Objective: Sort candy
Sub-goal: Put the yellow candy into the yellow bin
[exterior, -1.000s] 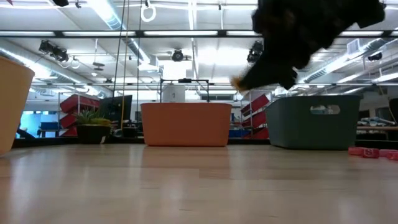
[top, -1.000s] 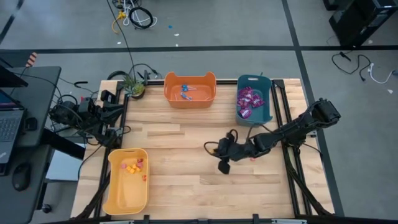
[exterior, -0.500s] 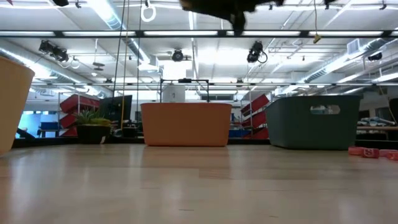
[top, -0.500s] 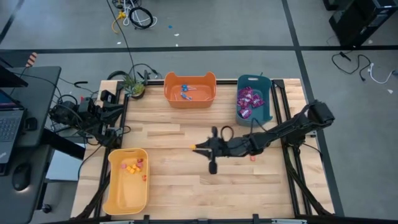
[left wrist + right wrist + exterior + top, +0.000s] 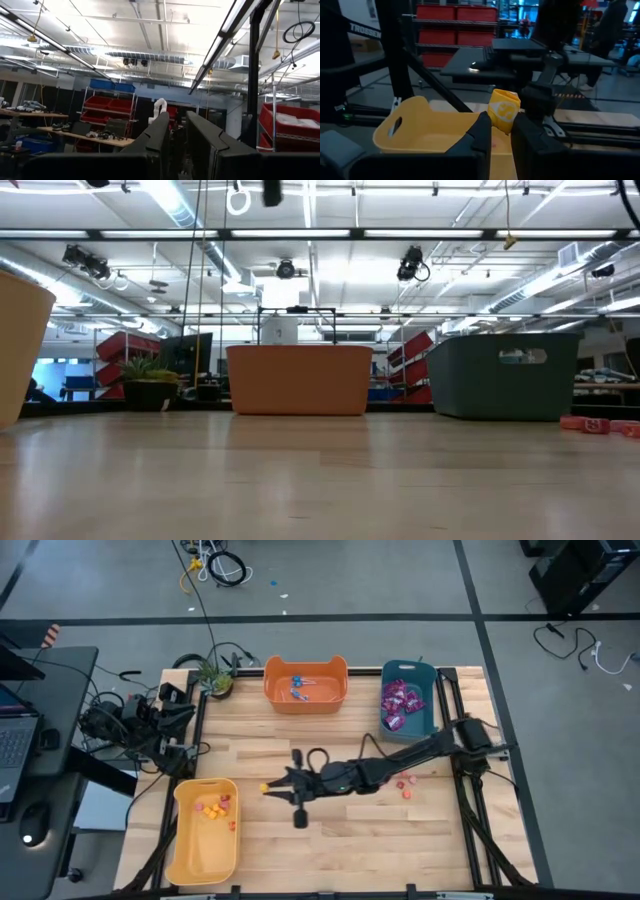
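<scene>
Above mid-table, my right gripper pinches a small yellow-wrapped sweet, with the yellow plastic bin lying just ahead of its fingertips.

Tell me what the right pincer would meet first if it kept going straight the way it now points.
Probably the yellow bin. The right pincer, shut on a yellow candy, points across the table toward that bin's near rim, with only bare wood between them. It is raised, so it may pass over the rim instead.

right gripper has carried its yellow candy toward the yellow bin.
</scene>
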